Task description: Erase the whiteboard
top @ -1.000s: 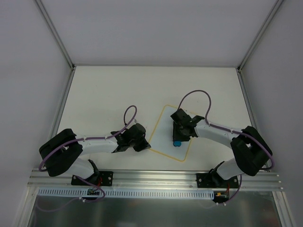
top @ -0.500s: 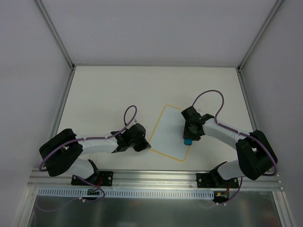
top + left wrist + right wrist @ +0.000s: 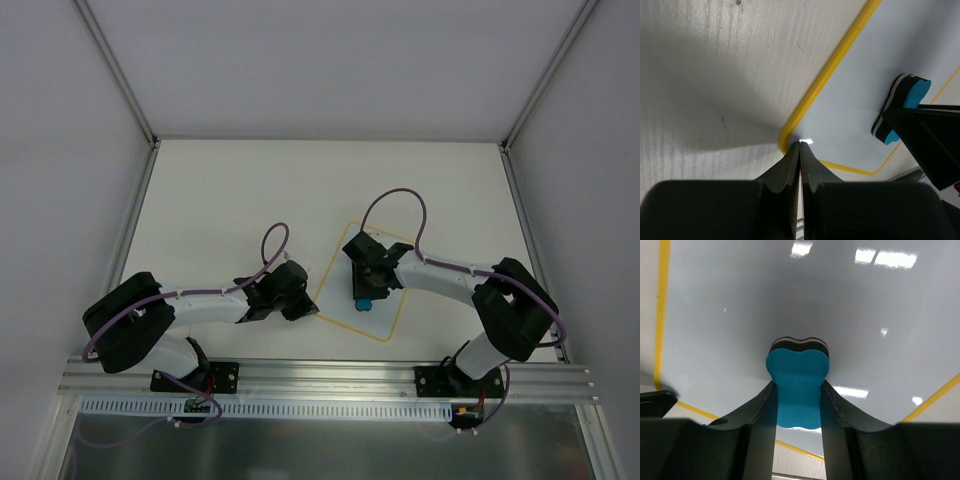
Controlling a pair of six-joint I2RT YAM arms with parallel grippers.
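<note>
Wiping seems underway: the right pincer (image 3: 797, 402), clamped on the blue eraser (image 3: 797, 380), is pressing it onto the whiteboard (image 3: 340, 285) lying flat on the desk (image 3: 230, 190) — the left pincer (image 3: 800, 150), tips together, is pinning the whiteboard's left corner. Next: sweeping evenly over unwiped areas.

whiteboard (image 3: 338, 283) | white, thin yellow rim, rounded corners | the surface I see is clean, glossy | lies flat at my 12 o'clock | long side toward 1 o'clock

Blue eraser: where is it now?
In the top view, the blue eraser sits in the right gripper on the whiteboard, toward its near edge, right of the left gripper.
</note>
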